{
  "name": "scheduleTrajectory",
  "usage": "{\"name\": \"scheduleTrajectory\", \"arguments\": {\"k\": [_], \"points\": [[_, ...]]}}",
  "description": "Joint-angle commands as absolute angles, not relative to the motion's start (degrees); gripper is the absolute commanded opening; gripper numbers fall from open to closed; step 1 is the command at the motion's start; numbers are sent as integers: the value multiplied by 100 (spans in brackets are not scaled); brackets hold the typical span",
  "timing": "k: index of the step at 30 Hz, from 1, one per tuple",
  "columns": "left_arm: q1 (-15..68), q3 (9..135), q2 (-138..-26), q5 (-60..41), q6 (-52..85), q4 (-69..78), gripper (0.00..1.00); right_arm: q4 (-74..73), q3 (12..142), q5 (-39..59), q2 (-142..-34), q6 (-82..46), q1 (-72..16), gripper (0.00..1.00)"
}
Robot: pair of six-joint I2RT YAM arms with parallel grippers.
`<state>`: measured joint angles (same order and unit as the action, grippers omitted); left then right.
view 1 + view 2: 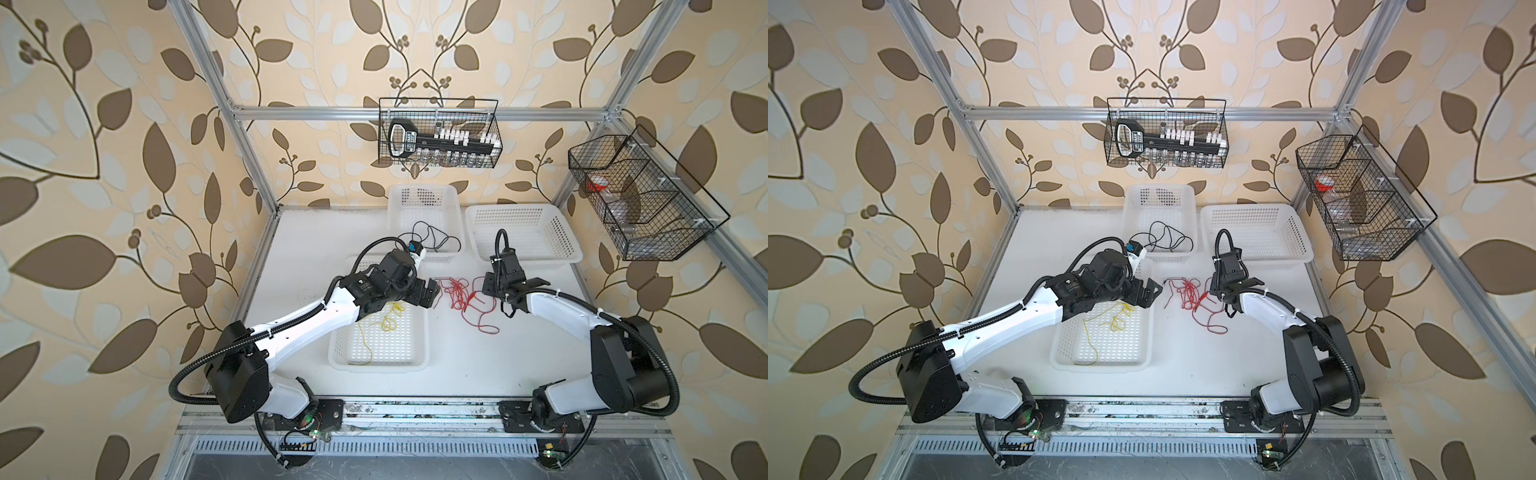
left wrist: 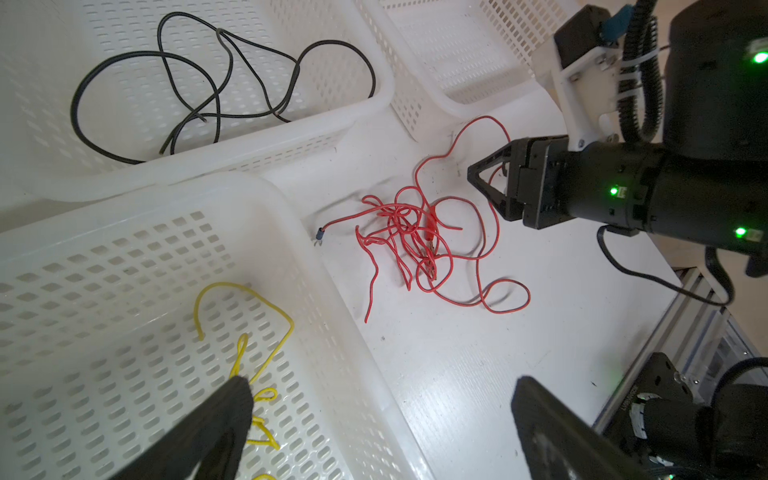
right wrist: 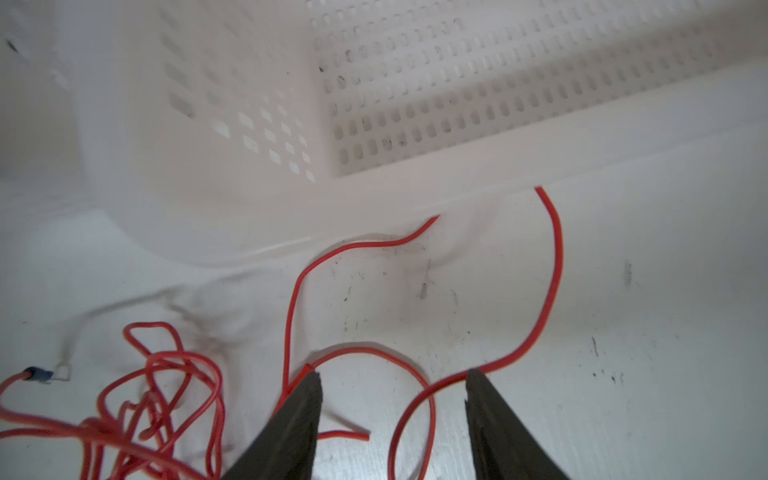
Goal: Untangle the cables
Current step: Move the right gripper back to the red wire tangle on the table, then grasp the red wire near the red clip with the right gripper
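Observation:
A knot of red cables (image 1: 457, 294) (image 1: 1187, 294) lies on the white table between my two grippers, with loose loops trailing toward the front. My right gripper (image 3: 392, 374) is open and low over the table, with a red loop (image 3: 415, 386) lying between its fingers. From the left wrist it (image 2: 484, 189) shows at the edge of the tangle (image 2: 409, 237). My left gripper (image 2: 380, 386) (image 1: 433, 293) is wide open and holds nothing, above the front basket's rim. A yellow cable (image 1: 388, 320) (image 2: 249, 316) lies in that basket. A black cable (image 1: 434, 237) (image 2: 208, 83) rests in the back basket.
Three white perforated baskets stand on the table: the front one (image 1: 382, 365), one at the back (image 1: 453, 208) and one at the back right (image 1: 540, 255), whose rim (image 3: 415, 191) is close beyond the right gripper. Two black wire baskets (image 1: 438, 133) (image 1: 640, 195) hang on the frame.

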<state>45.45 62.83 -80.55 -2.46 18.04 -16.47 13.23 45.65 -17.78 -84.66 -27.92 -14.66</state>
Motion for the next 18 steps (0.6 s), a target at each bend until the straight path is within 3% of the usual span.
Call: {"name": "scheduleTrajectory", "arguments": {"k": [1,3,6,10,16,18], "points": [[4588,6419,-8052,-167,1806,-1582,99,1177,4458,-1624,-8736,-2920,-1410,54],[4588,6407,-8051,-165,1806,-1575,99,1063,4443,-1538,-8879,-2927,-1397,49],[4588,6398,-8058,-152,1802,-1583,99,993,4473,-1398,-8995,-2918,-1395,20],[4588,6364,-8043,-148,1805,-1574,99,973,4446,-1437,-8834,-2920,-1393,0],[4588,6340,-8043,-158,1805,-1531,99,1273,4449,-1555,-8398,-2823,-1389,2],[4588,6338,-8049,-166,1812,-1524,99,1388,4410,-1605,-8261,-2796,-1391,13]]}}
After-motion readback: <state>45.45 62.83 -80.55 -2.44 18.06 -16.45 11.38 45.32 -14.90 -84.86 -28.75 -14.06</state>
